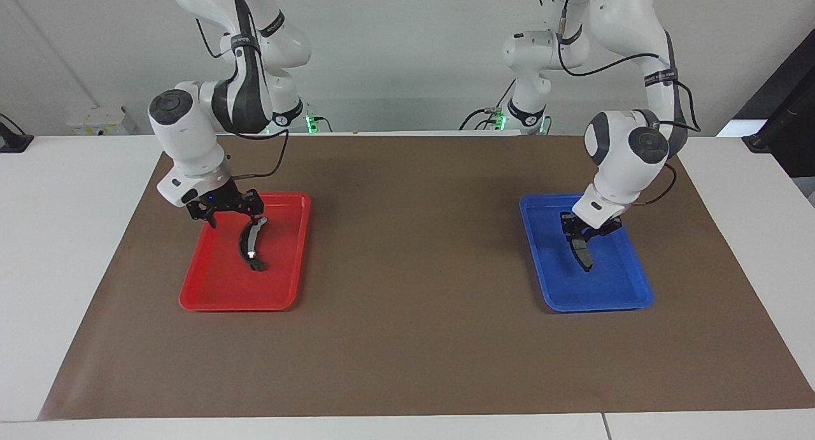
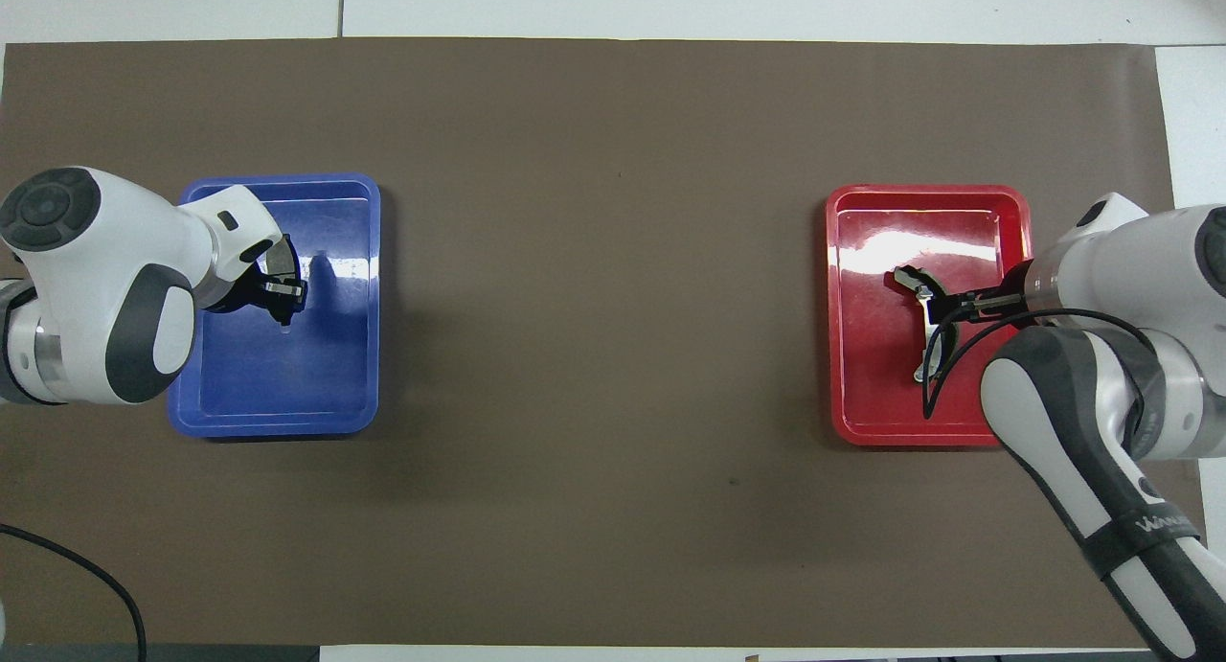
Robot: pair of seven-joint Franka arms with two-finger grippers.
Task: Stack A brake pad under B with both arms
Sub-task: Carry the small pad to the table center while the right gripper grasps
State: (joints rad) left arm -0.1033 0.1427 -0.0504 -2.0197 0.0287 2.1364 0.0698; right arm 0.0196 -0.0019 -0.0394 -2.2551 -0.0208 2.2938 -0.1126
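Grey A brake pad [image 1: 581, 251] hangs pinched by one end in the left hand [image 1: 584, 235], likely to swing loose; right hand [image 1: 227, 212] spread wide over B [image 1: 249, 244].

This place is a robotics laboratory, not a home or a shop. Two white robot arms [image 1: 210, 102] stand on bases at one long edge of a white table [image 1: 76, 249], and black cables [image 1: 662, 77] run along them. Green status lights [image 1: 312, 120] glow at the bases. A brown mat [image 1: 407, 338] covers the middle of the table as a work surface. On it lie a red tray [image 1: 223, 297] and a blue tray [image 1: 611, 297], well apart, with one car brake part inside the red tray and another held above the blue one. The wall [image 1: 407, 45] at the robots' end is plain and pale, without any decoration.
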